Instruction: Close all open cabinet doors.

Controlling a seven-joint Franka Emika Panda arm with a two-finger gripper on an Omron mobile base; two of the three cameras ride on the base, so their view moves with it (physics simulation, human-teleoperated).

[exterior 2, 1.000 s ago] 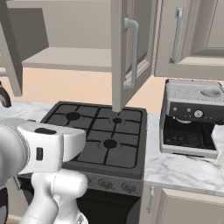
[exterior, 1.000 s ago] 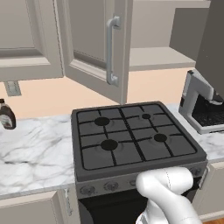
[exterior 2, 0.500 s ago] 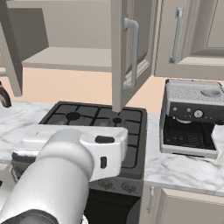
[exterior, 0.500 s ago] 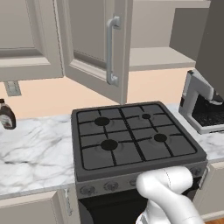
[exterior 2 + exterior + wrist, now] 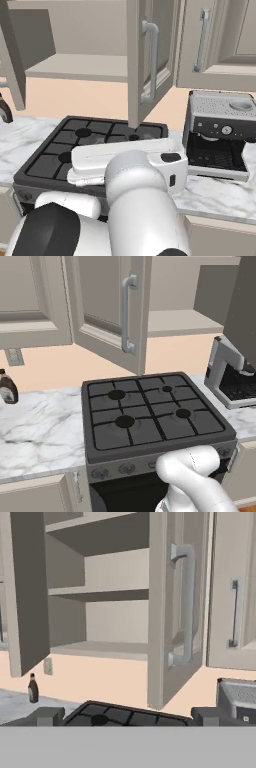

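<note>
You have a white marble counter [image 5: 40, 431] running either side of the black gas stove [image 5: 150, 418]. A dark bottle [image 5: 7, 387] stands upright on it at the far left; a silver coffee machine [image 5: 217, 135] sits on it just right of the stove

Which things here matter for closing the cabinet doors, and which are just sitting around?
Matter for the job:
right open cabinet door
left open cabinet door
gripper

Just sitting around:
gas stove
espresso machine
dark bottle
closed cabinet door
</note>
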